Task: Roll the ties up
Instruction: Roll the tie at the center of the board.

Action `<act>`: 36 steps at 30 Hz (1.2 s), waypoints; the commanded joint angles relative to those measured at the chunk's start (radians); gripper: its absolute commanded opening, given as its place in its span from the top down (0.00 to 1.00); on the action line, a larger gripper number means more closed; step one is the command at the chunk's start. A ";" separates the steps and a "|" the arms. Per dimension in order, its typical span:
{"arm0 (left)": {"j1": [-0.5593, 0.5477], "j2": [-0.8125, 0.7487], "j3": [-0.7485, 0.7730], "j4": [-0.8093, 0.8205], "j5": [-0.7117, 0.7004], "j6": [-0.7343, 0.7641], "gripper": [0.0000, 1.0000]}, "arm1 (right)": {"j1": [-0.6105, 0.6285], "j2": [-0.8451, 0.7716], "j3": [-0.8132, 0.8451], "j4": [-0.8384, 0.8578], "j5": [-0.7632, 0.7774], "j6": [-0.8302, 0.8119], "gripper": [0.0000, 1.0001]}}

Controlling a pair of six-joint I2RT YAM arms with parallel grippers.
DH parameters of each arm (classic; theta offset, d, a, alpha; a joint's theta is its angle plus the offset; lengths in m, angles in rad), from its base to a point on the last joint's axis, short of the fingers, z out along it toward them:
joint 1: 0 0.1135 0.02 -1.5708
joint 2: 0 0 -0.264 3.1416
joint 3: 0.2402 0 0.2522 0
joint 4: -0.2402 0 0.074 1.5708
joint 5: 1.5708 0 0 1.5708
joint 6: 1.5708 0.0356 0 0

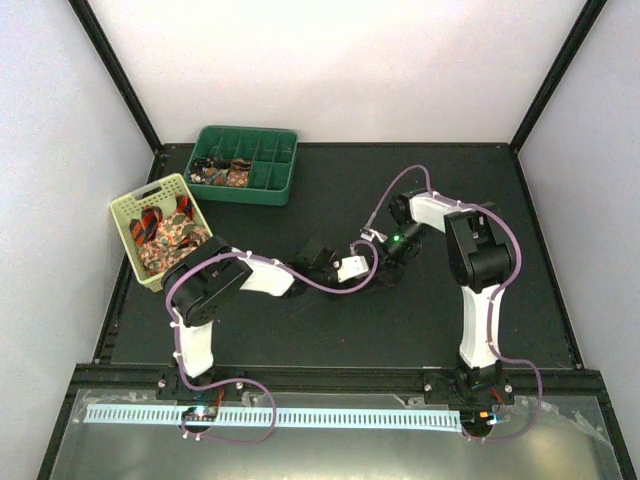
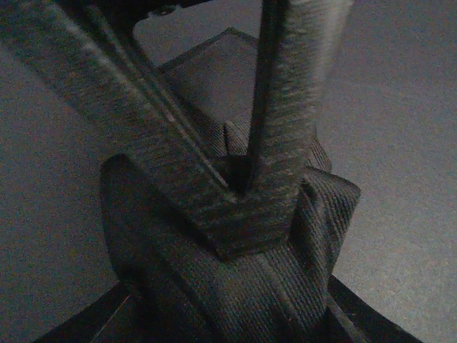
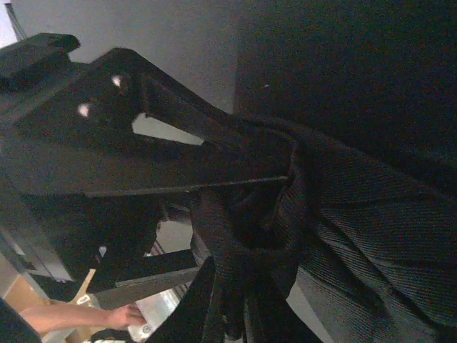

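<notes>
A very dark, finely ribbed fabric necktie point(image 2: 314, 229) sits bunched near the middle of the black table mat point(image 1: 300, 330), caught between both arms where their tips meet. In the overhead view it barely stands out against the mat.

The left gripper point(image 2: 239, 214) comes down on it from above. Its two fingers point(image 2: 164, 164) narrow to a V and pinch a raised fold at the top of the bundle, so it grips the tie. The rest of the cloth bulges out below and to both sides of the tips, and a flat tail runs away behind them along the mat.

The right gripper point(image 3: 239, 214) is closed as well, with a gathered knot of the same dark tie squeezed at its tips. The broader part of the fabric spreads to the right of that view and hangs down in loose folds.

Well apart from this, at the far left of the table, a green plastic divided tray point(image 1: 283, 190) holds a few rolled ties point(image 1: 225, 172) in its left compartments. Nearer, just beside the left arm's elbow, a pale yellow slotted basket point(image 1: 125, 215) is heaped with loose orange-and-black striped and brown-green floral ties point(image 1: 165, 235).
</notes>
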 commanded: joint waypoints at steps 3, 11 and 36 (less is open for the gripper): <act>0.014 0.003 0.010 -0.095 -0.024 -0.125 0.26 | -0.029 -0.004 -0.052 0.062 0.207 0.007 0.98; 0.019 -0.077 -0.044 0.167 0.074 -0.167 0.10 | -0.032 0.020 -0.069 0.104 0.301 0.030 0.98; 0.027 0.059 -0.075 0.334 0.179 -0.100 0.27 | 0.031 0.124 -0.009 0.158 0.264 0.010 0.99</act>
